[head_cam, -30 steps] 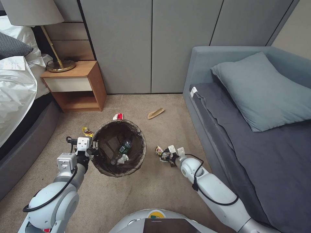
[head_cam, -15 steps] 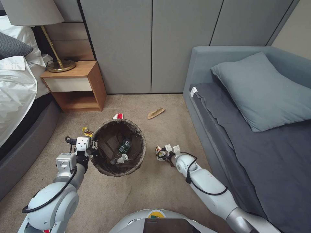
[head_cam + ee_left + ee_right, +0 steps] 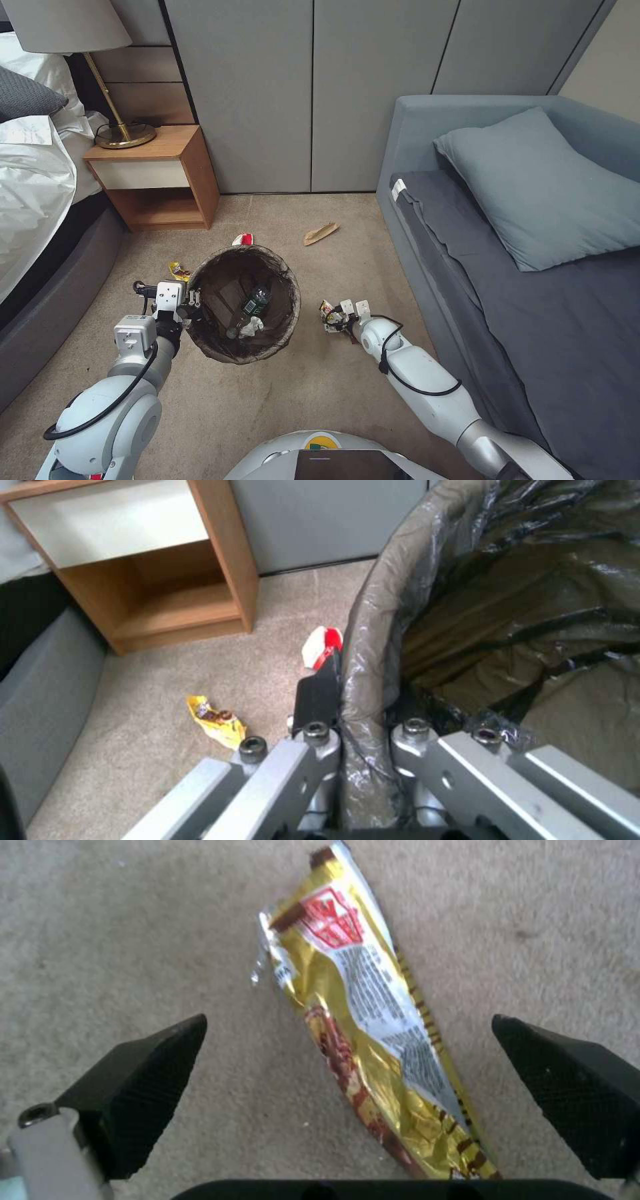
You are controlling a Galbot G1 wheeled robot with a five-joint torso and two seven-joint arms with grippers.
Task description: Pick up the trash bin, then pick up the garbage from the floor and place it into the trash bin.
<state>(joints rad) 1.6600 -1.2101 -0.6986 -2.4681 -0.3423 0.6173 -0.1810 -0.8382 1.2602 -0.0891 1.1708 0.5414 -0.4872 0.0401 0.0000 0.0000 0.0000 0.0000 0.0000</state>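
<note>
Two grippers are at work on the beige carpet (image 3: 313, 387). Clenched on the rim, the left gripper (image 3: 363, 740) holds the small round trash bin (image 3: 243, 303), lined with a dark brown-black plastic bag, which already contains a clear bottle with a green label (image 3: 252, 308) and a crumpled white tissue (image 3: 251, 327). Well to the bin's right, the right gripper (image 3: 350, 1075) hovers with jaws spread wide on either side of a long gold foil snack wrapper (image 3: 370, 1040) lying flat on the carpet. Just left of the bin lies a small yellow wrapper (image 3: 215, 721); beyond its far rim sit a red-and-white carton (image 3: 243, 239) and a tan paper scrap (image 3: 321, 233).
</note>
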